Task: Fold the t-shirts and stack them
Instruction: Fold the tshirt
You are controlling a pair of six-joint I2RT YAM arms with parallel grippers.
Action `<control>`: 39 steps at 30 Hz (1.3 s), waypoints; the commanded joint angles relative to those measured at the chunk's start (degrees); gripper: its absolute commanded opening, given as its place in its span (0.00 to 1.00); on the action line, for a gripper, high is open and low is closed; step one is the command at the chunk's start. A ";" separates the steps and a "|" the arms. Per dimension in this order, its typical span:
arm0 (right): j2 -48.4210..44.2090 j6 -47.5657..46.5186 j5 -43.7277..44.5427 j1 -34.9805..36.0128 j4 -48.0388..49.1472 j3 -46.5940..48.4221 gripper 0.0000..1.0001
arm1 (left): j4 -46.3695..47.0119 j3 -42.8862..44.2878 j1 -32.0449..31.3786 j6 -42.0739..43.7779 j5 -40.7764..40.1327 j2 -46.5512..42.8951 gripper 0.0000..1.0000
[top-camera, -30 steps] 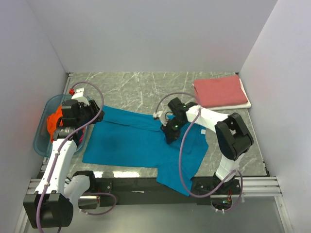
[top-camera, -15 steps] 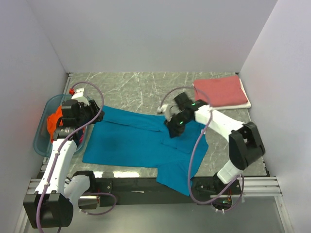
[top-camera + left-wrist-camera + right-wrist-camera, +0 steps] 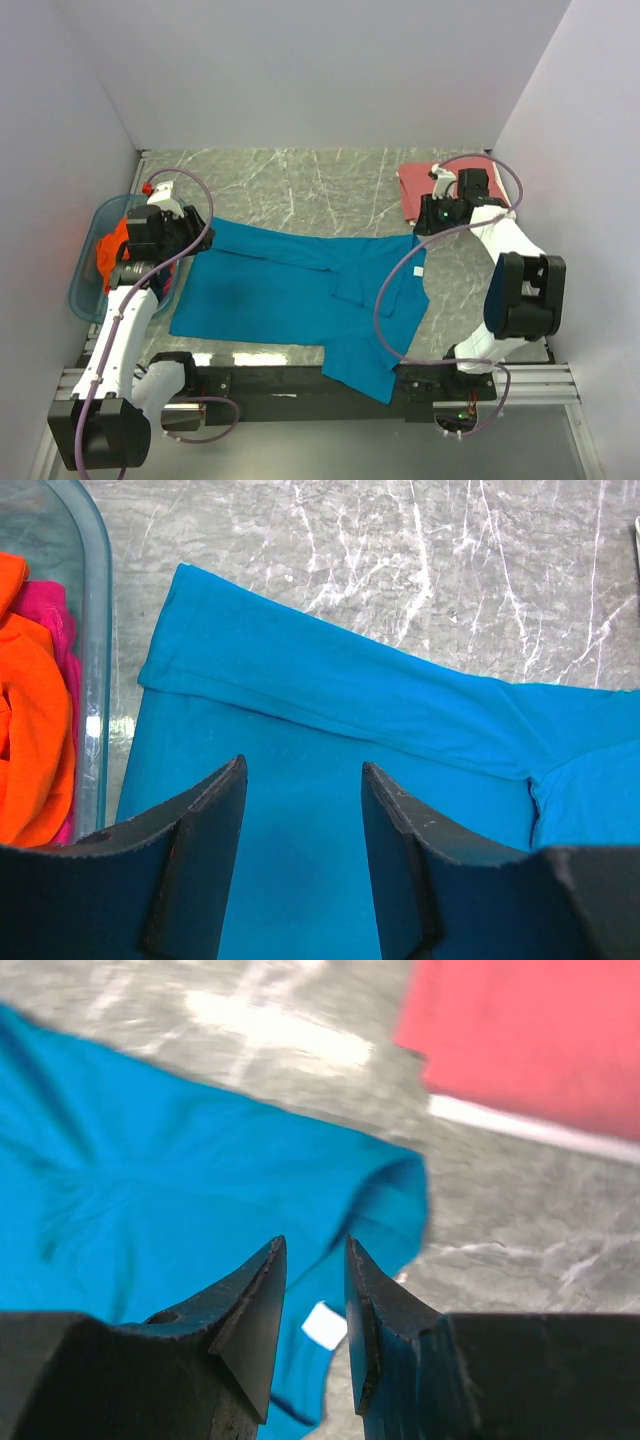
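Observation:
The teal t-shirt (image 3: 290, 290) lies spread across the table's middle, its bottom corner hanging over the front edge. The dusty red t-shirt (image 3: 413, 183) lies folded at the back right. The orange t-shirt (image 3: 112, 245) sits bunched in the blue tub (image 3: 83, 292). My left gripper (image 3: 188, 228) is open and empty above the teal shirt's left end (image 3: 330, 700). My right gripper (image 3: 425, 215) hovers over the teal shirt's back right corner (image 3: 150, 1190), next to the red shirt (image 3: 530, 1040), its jaws a little apart and empty.
The tub's rim (image 3: 95, 680) is left of my left gripper, with the orange shirt (image 3: 30, 730) and a pink cloth (image 3: 55, 610) inside. A white layer (image 3: 520, 1125) shows under the red shirt. White walls close in the left, back and right sides.
My right arm has swung from the middle of the teal shirt to the back right, beside the red shirt. The teal shirt's right part now lies flatter. The left arm has not moved.

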 commanded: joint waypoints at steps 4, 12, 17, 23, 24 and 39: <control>6.98 7.67 0.52 -2.25 3.33 1.71 0.38 | 1.68 0.13 0.04 0.71 0.95 -1.53 0.55; 12.09 10.58 -0.36 -3.04 4.03 4.26 0.41 | 1.68 0.05 -0.04 0.80 0.87 -1.36 0.55; 14.20 10.84 -1.50 -2.95 3.25 5.40 0.40 | 1.77 0.05 -0.04 0.80 0.87 -1.18 0.55; 16.48 10.85 -3.87 -3.13 1.58 6.64 0.31 | 1.68 0.13 -0.04 0.89 0.78 -1.18 0.55; 16.57 10.76 -4.05 -3.21 1.49 6.72 0.29 | 1.60 0.14 0.04 0.89 0.78 -1.18 0.55; 11.03 8.73 -3.78 -6.91 -0.71 1.45 0.06 | 1.77 0.14 0.04 0.71 0.95 -1.27 0.55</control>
